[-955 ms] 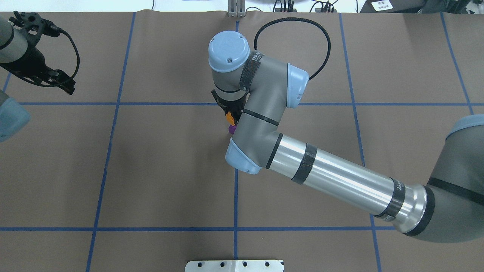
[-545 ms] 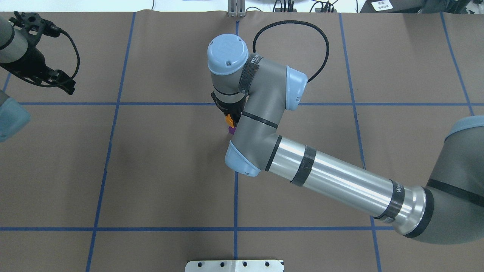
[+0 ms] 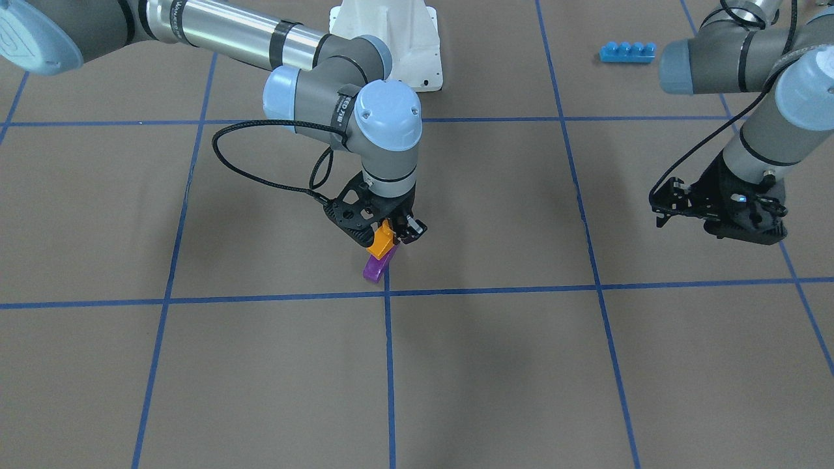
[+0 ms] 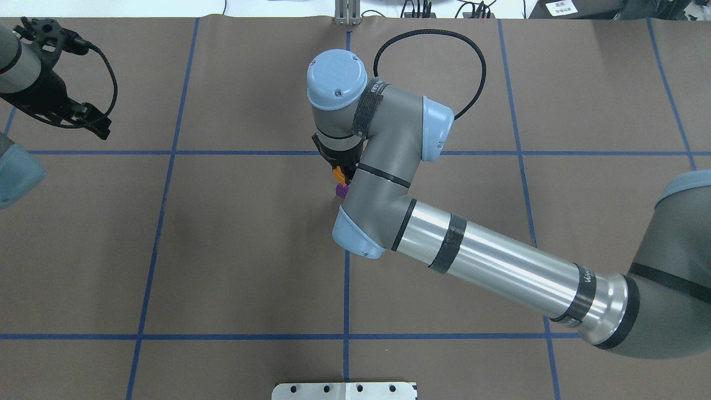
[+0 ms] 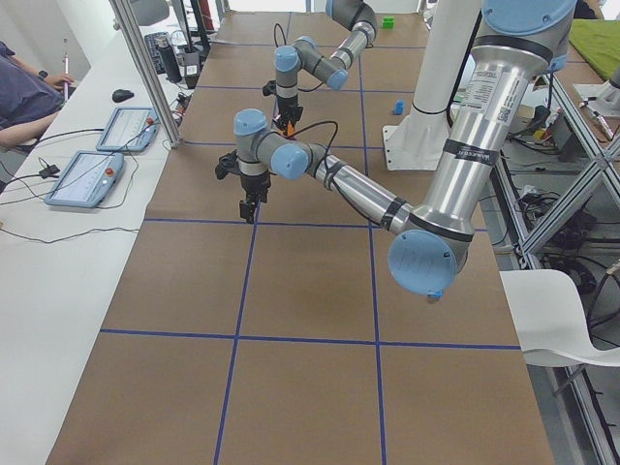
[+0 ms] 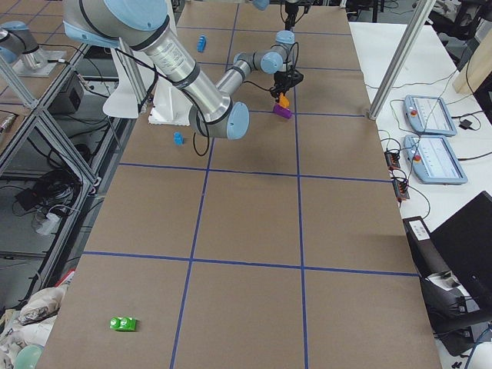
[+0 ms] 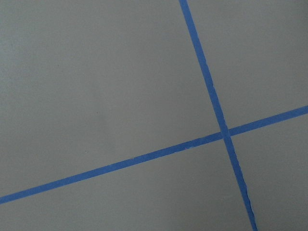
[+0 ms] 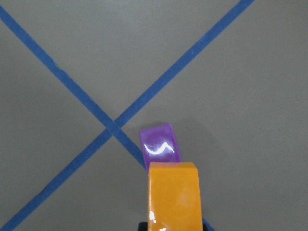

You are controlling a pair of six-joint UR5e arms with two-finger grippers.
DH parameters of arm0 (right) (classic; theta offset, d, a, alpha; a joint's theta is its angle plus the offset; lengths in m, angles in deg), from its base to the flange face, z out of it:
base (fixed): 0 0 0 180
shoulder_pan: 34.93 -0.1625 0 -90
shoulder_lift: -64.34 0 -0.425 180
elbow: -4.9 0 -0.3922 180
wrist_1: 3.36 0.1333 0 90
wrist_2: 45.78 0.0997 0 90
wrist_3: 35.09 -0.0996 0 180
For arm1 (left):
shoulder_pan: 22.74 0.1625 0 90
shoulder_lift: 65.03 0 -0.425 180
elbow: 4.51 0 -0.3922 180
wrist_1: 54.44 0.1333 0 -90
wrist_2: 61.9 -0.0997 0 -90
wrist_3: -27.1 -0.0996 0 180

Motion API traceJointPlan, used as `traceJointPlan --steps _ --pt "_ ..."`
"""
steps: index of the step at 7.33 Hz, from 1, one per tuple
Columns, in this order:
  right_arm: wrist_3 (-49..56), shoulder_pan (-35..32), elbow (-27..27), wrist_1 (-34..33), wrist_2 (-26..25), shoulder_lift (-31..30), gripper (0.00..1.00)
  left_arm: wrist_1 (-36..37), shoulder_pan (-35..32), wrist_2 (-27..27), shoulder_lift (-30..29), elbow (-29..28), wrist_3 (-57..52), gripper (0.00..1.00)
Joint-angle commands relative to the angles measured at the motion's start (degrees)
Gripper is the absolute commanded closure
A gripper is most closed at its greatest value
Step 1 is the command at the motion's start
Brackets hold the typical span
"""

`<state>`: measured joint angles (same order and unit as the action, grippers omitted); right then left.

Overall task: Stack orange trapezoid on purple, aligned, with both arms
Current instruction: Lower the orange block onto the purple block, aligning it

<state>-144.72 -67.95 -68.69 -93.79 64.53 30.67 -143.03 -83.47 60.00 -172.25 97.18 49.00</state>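
The right pincer (image 3: 391,236) hangs straight down over the middle of the tabletop (image 4: 250,250), clamped on the orange brick (image 3: 381,241). The brick juts out below the black fingers (image 3: 412,229), tipped at a slant. The purple brick (image 3: 376,267) is directly under it, beside a crossing of blue tape lines (image 8: 111,129). In the front view the purple brick lies flat on the tabletop, with the orange one held above it. The right wrist view shows the orange brick overlapping the near end of the purple one. The two are not squared up there: the purple brick is turned a little against the orange one. The stud has not seated yet.

The right arm (image 4: 489,261) reaches in from the right side and bends at the wrist above the bricks, hiding most of them in the overhead view.

The left pincer (image 4: 95,121) hovers above the tabletop at the far left, well apart from both bricks. It carries nothing, and whether its fingers are apart or together cannot be told. Its wrist camera sees only bare brown surface and two crossing tape lines.

A long blue brick (image 3: 627,52) lies on the robot's side of the tabletop near the left arm. A small blue brick (image 6: 178,138) sits by the robot's white base (image 3: 391,39). A green brick (image 6: 123,324) lies at the tabletop's right end.
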Motion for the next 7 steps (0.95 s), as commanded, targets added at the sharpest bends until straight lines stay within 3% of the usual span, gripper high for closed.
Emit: traceJointPlan --steps 1,7 --pt "0.0 0.8 0.1 0.1 -0.7 -0.1 1.00 0.0 0.0 0.0 0.1 0.0 0.1 0.00" --pt "2.3 0.8 0.1 0.1 -1.0 -0.3 1.00 0.0 0.0 0.0 0.1 0.0 0.1 0.00"
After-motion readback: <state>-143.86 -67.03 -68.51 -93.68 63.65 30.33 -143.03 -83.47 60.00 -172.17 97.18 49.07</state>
